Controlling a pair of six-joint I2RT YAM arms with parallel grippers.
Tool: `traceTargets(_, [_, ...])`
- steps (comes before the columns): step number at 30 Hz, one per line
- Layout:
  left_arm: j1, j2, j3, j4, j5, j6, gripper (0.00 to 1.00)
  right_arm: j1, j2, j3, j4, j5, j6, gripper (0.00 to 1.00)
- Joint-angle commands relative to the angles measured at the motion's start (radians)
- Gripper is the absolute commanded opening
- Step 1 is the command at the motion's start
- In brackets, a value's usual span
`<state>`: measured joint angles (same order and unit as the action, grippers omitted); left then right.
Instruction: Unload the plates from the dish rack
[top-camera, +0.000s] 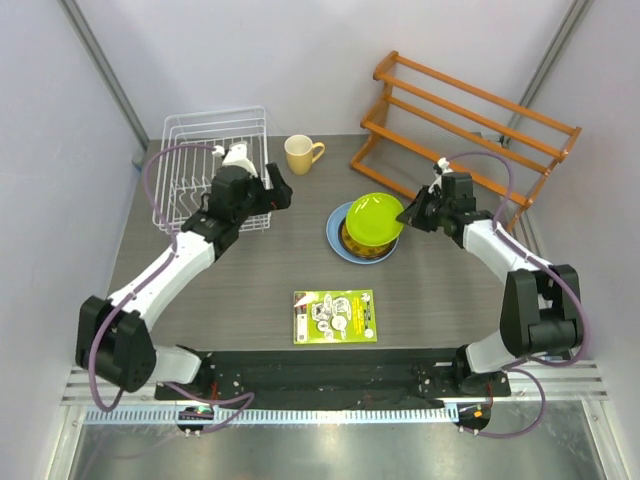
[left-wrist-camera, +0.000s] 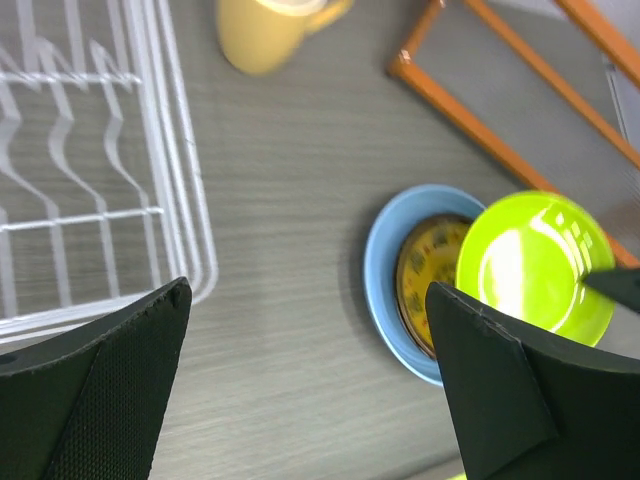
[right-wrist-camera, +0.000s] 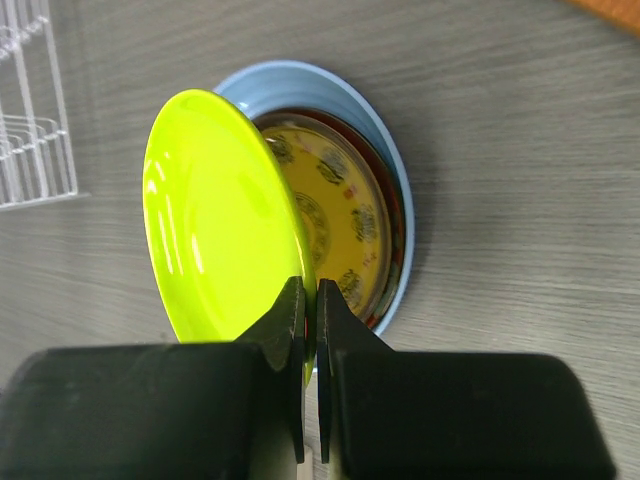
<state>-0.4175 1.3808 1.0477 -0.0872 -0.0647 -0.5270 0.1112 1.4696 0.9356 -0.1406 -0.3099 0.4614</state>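
1. Black fingers of the right gripper (right-wrist-camera: 310, 300) pinch the thin rim of the lime green plate (right-wrist-camera: 220, 220), tilted above the stack.
2. I'd lower it flat, centred on the yellow patterned plate (right-wrist-camera: 340, 220) inside the light blue plate (right-wrist-camera: 395, 150), then release; glossy glaze slides.
3. Left gripper (left-wrist-camera: 308, 300) gapes wide, empty, beside the white wire dish rack (left-wrist-camera: 155, 100); no plates show there.
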Motion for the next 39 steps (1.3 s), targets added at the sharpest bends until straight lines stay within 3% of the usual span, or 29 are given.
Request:
traceTargets(1, [0.000,-0.100,-0.028,-0.037,-0.182,0.085,0.99,-0.002,0.053,0.014,0.027,-0.017,-0.030,0.01])
traceTargets(15, [0.000,-0.226,-0.080,-0.048,-0.261,0.113,0.99,-0.002,0.228,0.071,0.099,-0.138,-0.030,0.06])
traceTargets(19, [0.000,-0.221,-0.078,-0.049,-0.254,0.110,0.99,-0.001,0.244,0.078,0.096,-0.149,-0.049,0.15])
traceTargets(25, [0.000,-0.218,-0.075,-0.055,-0.233,0.110,1.00,-0.001,0.209,0.066,0.084,-0.071,-0.076,0.60])
traceTargets(28, [0.000,-0.210,-0.063,-0.069,-0.236,0.108,0.99,-0.001,0.184,0.060,0.067,-0.028,-0.102,0.70])
traceTargets(39, [-0.001,-0.243,-0.071,-0.066,-0.332,0.110,0.99,-0.002,-0.053,0.045,-0.028,0.184,-0.139,0.75])
